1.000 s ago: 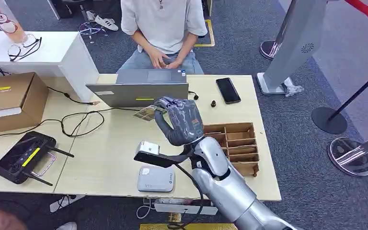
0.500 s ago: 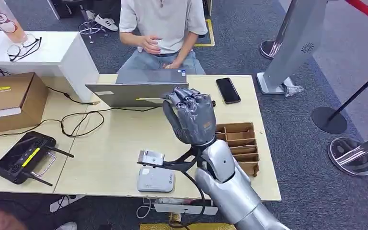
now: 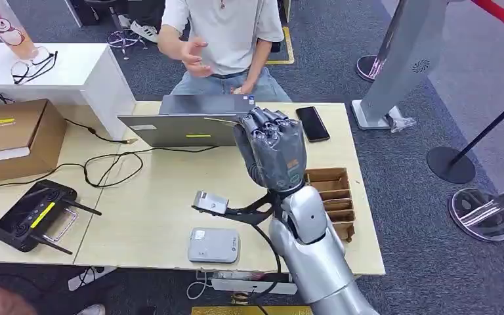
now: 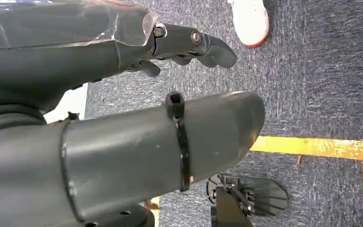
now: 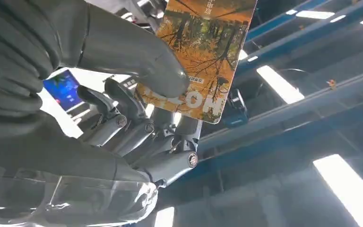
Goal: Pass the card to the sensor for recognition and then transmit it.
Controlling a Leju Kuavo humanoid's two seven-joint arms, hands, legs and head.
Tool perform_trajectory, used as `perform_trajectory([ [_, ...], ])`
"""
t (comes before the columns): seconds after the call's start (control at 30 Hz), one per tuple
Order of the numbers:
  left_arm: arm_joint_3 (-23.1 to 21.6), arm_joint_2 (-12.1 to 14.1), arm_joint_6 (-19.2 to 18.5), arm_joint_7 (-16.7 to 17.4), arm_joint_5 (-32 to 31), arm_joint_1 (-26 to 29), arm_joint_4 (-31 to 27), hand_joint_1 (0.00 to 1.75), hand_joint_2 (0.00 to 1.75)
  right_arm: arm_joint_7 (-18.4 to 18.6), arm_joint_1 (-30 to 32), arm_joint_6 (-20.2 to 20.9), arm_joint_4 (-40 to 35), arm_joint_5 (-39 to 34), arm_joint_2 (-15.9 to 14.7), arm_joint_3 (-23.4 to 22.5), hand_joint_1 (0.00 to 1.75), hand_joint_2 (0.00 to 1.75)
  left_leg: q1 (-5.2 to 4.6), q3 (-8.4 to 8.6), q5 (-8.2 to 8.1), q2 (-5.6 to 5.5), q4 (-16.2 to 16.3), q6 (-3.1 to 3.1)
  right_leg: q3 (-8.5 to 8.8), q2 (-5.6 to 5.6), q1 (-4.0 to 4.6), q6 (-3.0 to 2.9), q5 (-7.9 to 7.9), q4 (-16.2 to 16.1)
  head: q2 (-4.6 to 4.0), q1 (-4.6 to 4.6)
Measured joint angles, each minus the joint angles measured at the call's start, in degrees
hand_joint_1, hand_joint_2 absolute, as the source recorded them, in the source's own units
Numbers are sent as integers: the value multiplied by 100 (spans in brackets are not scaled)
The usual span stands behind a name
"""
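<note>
Raised and carried rightward since a second ago, the robot's dark grey right hand [image 3: 274,152] now stands upright with its back to the head camera, over the far edge of the pale wooden tabletop [image 3: 138,210], beside the open grey laptop [image 3: 190,123]. From behind the wrist, its thumb and dark fingers [image 5: 127,120] pinch the orange autumn-forest card [image 5: 201,56], which is held edge-on to the head camera and well above the tabletop. Across the tabletop, the seated person in a light shirt has lifted one hand [image 3: 193,56] from the lap to chest height. Nearer the robot, the small white card-reader box [image 3: 213,245] lies close to the near edge, with a brown cardboard divider tray [image 3: 331,197] to the right of the arm and a black phone [image 3: 312,123] at the far right. The left hand [image 4: 170,52] hangs above blue carpet [image 4: 312,85], its fingers open and holding nothing.
</note>
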Motion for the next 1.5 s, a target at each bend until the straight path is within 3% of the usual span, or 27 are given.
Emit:
perform_trajectory([
  [0.8,-118,-46,7,57,-39,-50,0,0,0,398,-883,0,1380,83,367,-42,175,175,0,-1,0,0,0,0,0,0,0,0,0,0,0,2],
  [1.47,-118,-48,44,120,-15,-62,0,0,0,695,-1328,0,2225,-361,409,476,175,175,0,-1,0,0,0,0,0,-1,0,0,0,0,0,0],
  [1.5,-118,-48,46,122,-15,-62,0,0,0,697,-1337,0,2249,-361,409,489,63,175,0,-1,0,0,0,0,0,-1,0,0,0,0,0,0],
])
